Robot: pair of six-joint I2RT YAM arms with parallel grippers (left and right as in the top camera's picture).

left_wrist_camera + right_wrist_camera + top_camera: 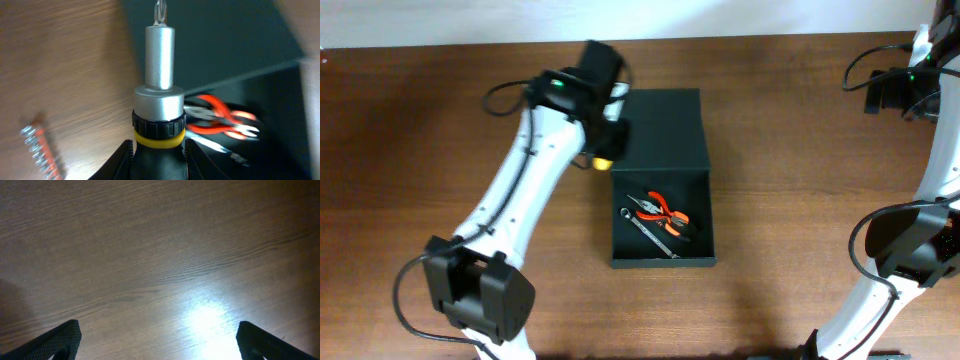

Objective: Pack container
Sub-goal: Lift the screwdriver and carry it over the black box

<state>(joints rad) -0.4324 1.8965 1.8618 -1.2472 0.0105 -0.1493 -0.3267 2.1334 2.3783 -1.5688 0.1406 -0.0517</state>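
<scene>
The container is a dark green-black box lying open at mid-table, its flap lid folded back toward the far side. Inside lie red-handled pliers and a silver wrench. My left gripper hovers at the box's left edge, shut on a screwdriver with a black handle, yellow ring and silver shaft. In the left wrist view the gripper clamps the handle, the tip pointing over the lid, with the pliers to its right. My right gripper stands open over bare wood.
A blurred orange and silver object lies on the table left of the box in the left wrist view; my left arm hides it from overhead. The right arm is at the far right corner, well away from the box.
</scene>
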